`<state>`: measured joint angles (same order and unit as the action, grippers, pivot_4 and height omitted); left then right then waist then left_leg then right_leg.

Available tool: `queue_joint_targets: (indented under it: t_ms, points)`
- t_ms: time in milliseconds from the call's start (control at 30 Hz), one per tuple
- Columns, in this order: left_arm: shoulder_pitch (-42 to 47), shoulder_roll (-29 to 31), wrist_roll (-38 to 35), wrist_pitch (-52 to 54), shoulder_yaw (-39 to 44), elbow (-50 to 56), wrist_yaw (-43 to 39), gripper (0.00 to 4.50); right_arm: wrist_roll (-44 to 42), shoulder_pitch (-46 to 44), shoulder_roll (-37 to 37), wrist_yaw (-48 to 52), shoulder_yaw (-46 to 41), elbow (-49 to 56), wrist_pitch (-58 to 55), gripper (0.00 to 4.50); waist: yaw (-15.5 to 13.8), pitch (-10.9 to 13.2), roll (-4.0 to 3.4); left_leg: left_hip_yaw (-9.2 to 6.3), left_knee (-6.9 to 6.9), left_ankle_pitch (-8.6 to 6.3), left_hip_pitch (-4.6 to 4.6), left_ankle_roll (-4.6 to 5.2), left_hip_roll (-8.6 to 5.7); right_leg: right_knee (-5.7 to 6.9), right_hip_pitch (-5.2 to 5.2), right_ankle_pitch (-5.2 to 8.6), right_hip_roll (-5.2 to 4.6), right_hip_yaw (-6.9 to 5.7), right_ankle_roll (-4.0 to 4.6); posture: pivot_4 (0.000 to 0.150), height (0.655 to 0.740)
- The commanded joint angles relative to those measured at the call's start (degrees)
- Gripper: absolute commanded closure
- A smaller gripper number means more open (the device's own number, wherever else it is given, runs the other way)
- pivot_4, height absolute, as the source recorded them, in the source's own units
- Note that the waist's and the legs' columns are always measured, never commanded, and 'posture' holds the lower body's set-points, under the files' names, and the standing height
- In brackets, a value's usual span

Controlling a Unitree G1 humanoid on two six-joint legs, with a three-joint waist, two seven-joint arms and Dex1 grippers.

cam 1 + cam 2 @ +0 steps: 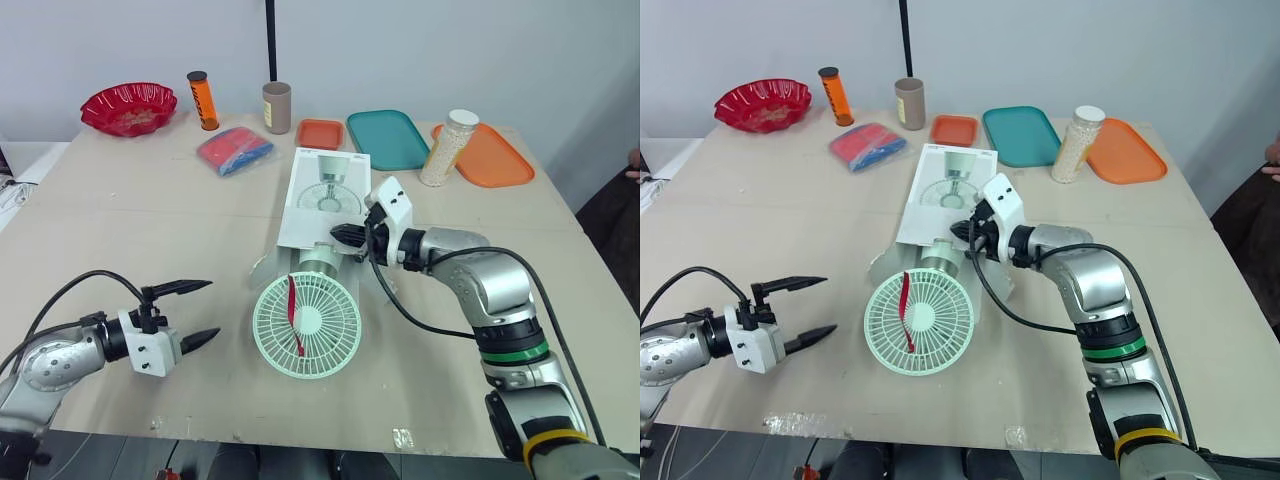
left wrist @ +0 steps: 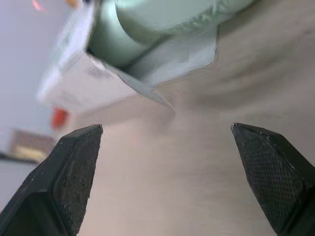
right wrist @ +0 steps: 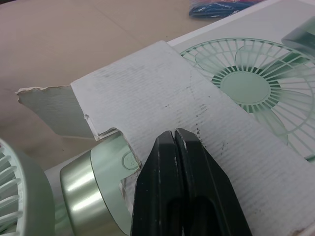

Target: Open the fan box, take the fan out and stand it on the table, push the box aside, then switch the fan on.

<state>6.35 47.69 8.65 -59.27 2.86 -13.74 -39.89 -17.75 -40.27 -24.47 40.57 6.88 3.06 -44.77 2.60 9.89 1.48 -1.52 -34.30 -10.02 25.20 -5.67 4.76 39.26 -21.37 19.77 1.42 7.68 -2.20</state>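
Note:
The white fan box [image 1: 325,195] lies flat in the middle of the table, its open end toward me. The pale green fan [image 1: 306,325] sticks out of that end, its round grille facing me and its motor housing [image 3: 93,189] still at the box mouth. My right gripper [image 1: 340,235] is shut, fingertips resting on the box's top panel at the torn front edge [image 3: 174,133]. My left gripper [image 1: 213,309] is open, low over the table to the left of the fan, with nothing between its fingers [image 2: 78,162].
Along the back stand a red bowl [image 1: 129,108], an orange tube [image 1: 202,100], a brown cup [image 1: 277,107], a blue-red packet [image 1: 234,150], a small orange tray [image 1: 320,133], a teal tray [image 1: 388,138], a jar [image 1: 445,148] and an orange tray [image 1: 492,155]. A person's hand [image 1: 632,165] shows at the right edge.

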Motion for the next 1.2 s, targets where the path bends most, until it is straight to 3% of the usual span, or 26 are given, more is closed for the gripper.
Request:
queue_joint_targets:
  t_ms: [33, 233, 500, 800, 933, 1200]
  points:
    - [4.13, -2.24, 7.97, -12.96, 1.59, -5.12, 6.31, 0.03, -0.19, 0.34, -0.08, -0.93, -0.57, 1.81, -0.58, 4.5, 0.0, 0.0, -0.01, 0.01, -0.01, 0.0, -0.01, 0.01, 0.0, 0.0, 0.0, -0.05, 0.0, -0.01, 0.0, 0.15, 0.7389]
    - [8.47, -5.64, 19.87, -23.9, 3.18, -11.89, 13.74, 0.03, -2.24, -1.2, 0.25, -1.52, -2.09, 3.74, -2.95, 4.5, 0.01, -0.01, -0.03, 0.0, -0.03, 0.05, -0.01, 0.08, 0.01, 0.05, 0.01, -0.21, 0.02, -0.03, -0.01, 0.15, 0.7389]
    - [11.39, -8.49, 29.31, -25.9, 4.93, -13.25, 23.43, 0.03, -9.41, -1.99, -0.83, -0.98, -6.68, 10.64, -9.23, 4.5, -0.02, -0.01, -0.02, -0.02, -0.1, 0.07, 0.0, 0.12, -0.01, 0.2, 0.02, -0.23, 0.01, -0.05, -0.03, 0.15, 0.7389]
    - [14.12, -9.48, 38.93, -27.99, 4.13, -12.42, 32.28, 0.03, -15.87, 2.67, -7.48, 0.24, -11.21, 18.35, -14.13, 4.5, -0.06, -0.03, 0.0, -0.05, -0.15, 0.08, -0.01, 0.13, -0.03, 0.28, 0.06, -0.23, 0.0, -0.1, -0.03, 0.15, 0.7389]
    - [15.48, -10.27, 45.12, -27.97, 3.57, -11.08, 37.0, 0.03, -18.61, 7.86, -12.75, 3.21, -13.39, 21.81, -14.23, 4.5, -0.13, -0.03, -0.01, -0.05, -0.17, 0.11, -0.03, 0.16, -0.05, 0.37, 0.06, -0.22, 0.0, -0.1, -0.03, 0.15, 0.7389]
    - [18.35, -9.73, 58.22, -23.56, -2.79, -9.09, 52.87, 0.03, -17.84, 23.0, -22.18, 13.46, -15.66, 25.73, -1.89, 4.5, -0.66, -0.05, -0.01, -0.06, -0.27, 0.14, -0.1, 0.2, -0.07, 0.48, 0.13, -0.21, -0.03, -0.11, -0.06, 0.15, 0.7389]
